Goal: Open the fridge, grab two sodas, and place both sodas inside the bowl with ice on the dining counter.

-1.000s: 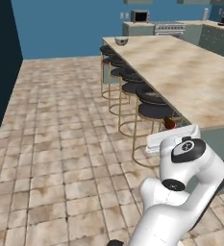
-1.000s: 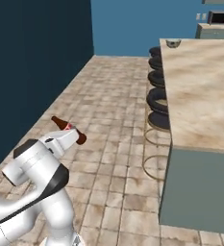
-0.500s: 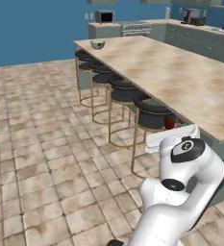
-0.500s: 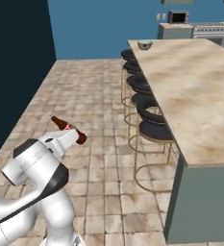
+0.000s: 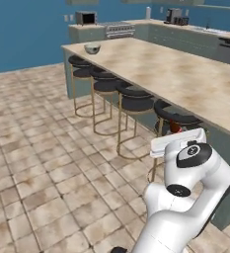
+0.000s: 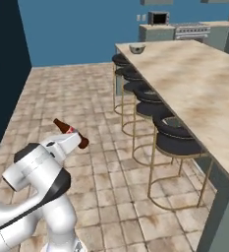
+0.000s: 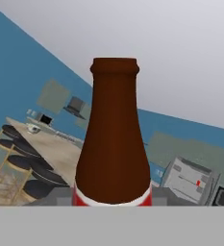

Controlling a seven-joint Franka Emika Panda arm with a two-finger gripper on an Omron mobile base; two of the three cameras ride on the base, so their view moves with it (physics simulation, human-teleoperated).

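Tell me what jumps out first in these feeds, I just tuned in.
The brown soda bottle looms in the hand view, held in the gripper, and in the right base view it juts out tilted above the tiled floor. Next comes the long dining counter with its row of black stools along the near side. At its far end sits the small bowl.

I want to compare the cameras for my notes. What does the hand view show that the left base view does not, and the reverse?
Hand view alone: the neck and rim of the brown soda bottle that the hand holds, seen close against the ceiling. Left base view alone: the robot's white arm, with a bit of red behind it. Both share the dining counter, its black stools and the bowl at its far end.
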